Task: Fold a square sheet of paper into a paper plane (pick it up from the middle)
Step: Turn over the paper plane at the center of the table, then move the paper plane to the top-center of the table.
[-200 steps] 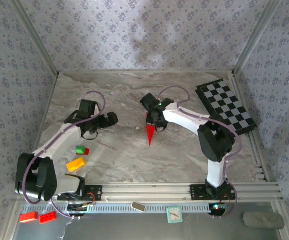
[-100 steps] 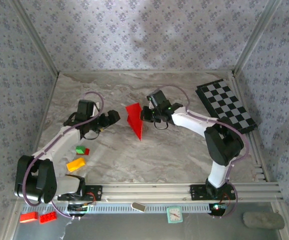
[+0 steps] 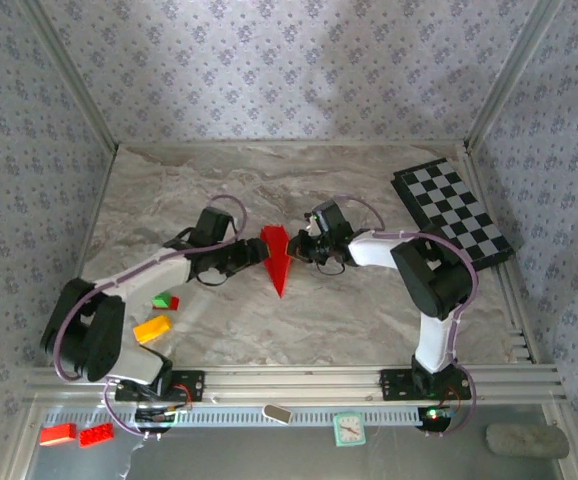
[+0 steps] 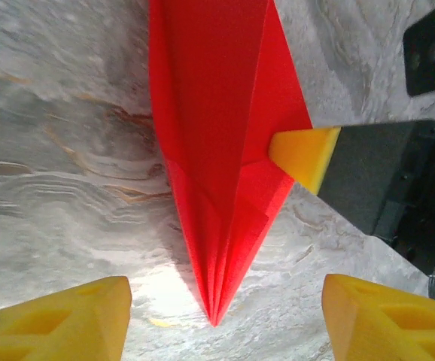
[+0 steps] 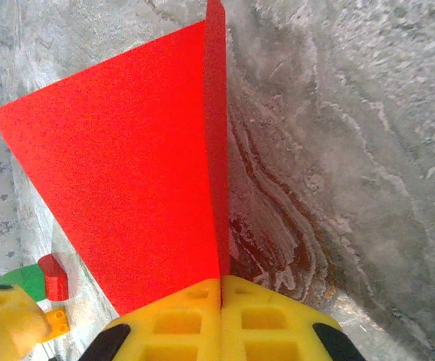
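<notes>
The paper plane is a narrow red dart with several creases running down to its nose. It sits near the middle of the desk, between the two arms, with the nose toward the near edge. The right pincer is closed on it: its yellow pads meet on the folded side edge, about midway along. In the left wrist view, one pad touches the paper's side edge. The left pincer has its jaws wide apart and grips nothing. In its own camera the nose lies between its two fingers, touching neither. Whether the nose rests on the desk or hangs just above it, I cannot tell.

The paper looks thin and almost weightless, so a light squeeze should carry it, while a hard one would likely crush the folds. With only one pinch at the side edge, the long nose is free to sag or swing, and the stacked layers probably want to spring open. The soundest hold appears to be across the centre crease about halfway along — there the layers are thickest and stiffest. The sharp nose is the weak part and is best left alone.
</notes>
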